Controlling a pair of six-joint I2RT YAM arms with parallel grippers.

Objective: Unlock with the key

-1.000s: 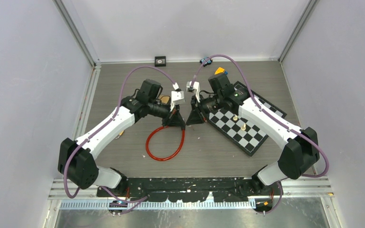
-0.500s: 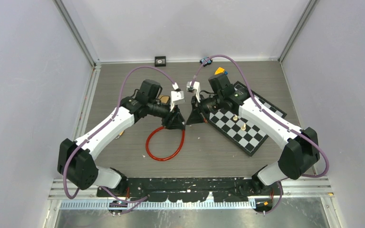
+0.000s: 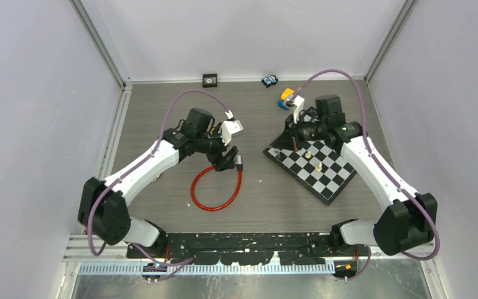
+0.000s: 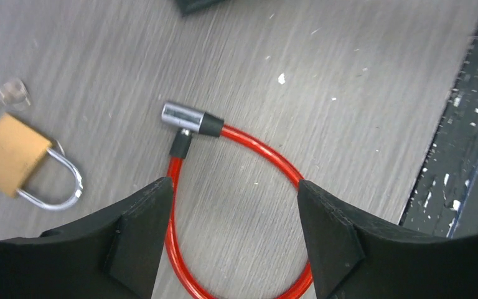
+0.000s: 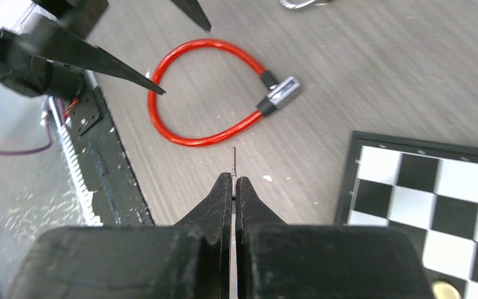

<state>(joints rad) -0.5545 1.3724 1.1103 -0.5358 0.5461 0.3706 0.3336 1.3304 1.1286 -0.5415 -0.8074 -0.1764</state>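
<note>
A red cable lock [image 3: 215,190] lies in a loop on the table, its silver lock head [image 4: 183,117] at the far end of the loop. The cable's black end piece [image 4: 179,144] meets the head from the side. My left gripper [image 4: 235,187] hovers open over the loop, one finger [image 4: 140,233] on each side, holding nothing. My right gripper [image 5: 233,180] is shut on the key, whose thin metal tip [image 5: 232,159] sticks out past the fingertips. It hangs clear of the lock head [image 5: 279,95], near the chessboard's corner [image 3: 272,151].
A brass padlock [image 4: 9,152] lies behind the cable lock. A chessboard [image 3: 330,180] with two pieces [image 3: 308,154] sits on the right. Small objects [image 3: 269,80], [image 3: 285,96], [image 3: 210,79] lie along the back edge. The black rail [image 4: 467,124] runs along the table's near edge.
My left gripper has opened and let go of the key. My right arm has pulled back to the right, away from the lock, with the key in its shut fingers.
</note>
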